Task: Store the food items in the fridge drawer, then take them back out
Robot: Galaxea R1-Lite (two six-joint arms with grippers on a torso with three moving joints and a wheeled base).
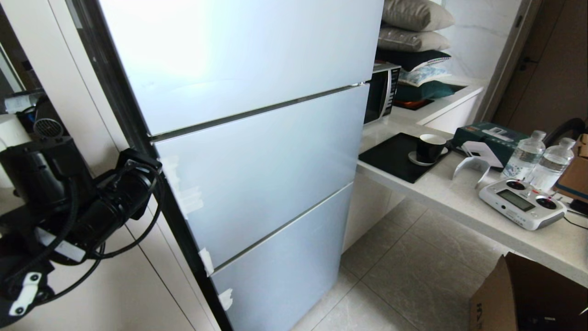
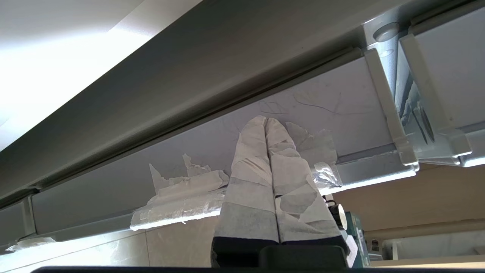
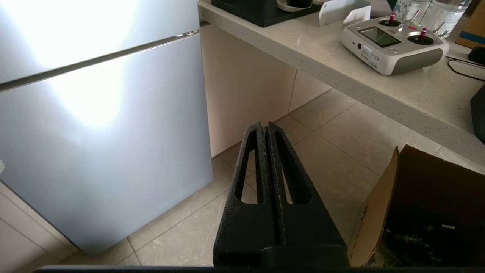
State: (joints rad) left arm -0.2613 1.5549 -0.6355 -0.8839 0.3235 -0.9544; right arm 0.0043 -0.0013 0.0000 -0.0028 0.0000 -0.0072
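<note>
Fridge drawer: not visible in any view. Food items: none seen either. Judged to be behind the closed fridge (image 1: 257, 151) fronts, so the task looks barely begun; opening comes first.

Fridge shows three pale blue-grey panels stacked, all shut. Middle door panel (image 1: 266, 170) carries torn white tape patches (image 1: 188, 200) along its opening-side edge, at roughly 8 o'clock of the panel in head view.

Left gripper (image 2: 266, 123): fingers wrapped in white tape, pressed together, holding nothing. Tips sit at or just against the door's side edge (image 2: 303, 110), right by the tape scraps; contact itself cannot be confirmed. In head view only the left arm (image 1: 87, 202) shows, at 9 o'clock, close beside the fridge's dark side.

Key relation: door edge runs long and straight across the fingertips, with the tips pointing into it. Left arm is much the nearer. Judgement: next move is to hook or pry that edge and swing the panel out; clenched fingers give a thin wedge, slip risk on the smooth face.

Right gripper (image 3: 267, 127): black fingers clenched, empty, hanging over the floor tiles (image 3: 333, 125), well apart from the fridge. Parked.

Surroundings: counter (image 1: 459, 193) at 3 o'clock with a white remote controller (image 1: 521, 202), two water bottles (image 1: 523, 156), a black cup (image 1: 429, 147); cardboard box (image 1: 514, 294) at 5 o'clock.
</note>
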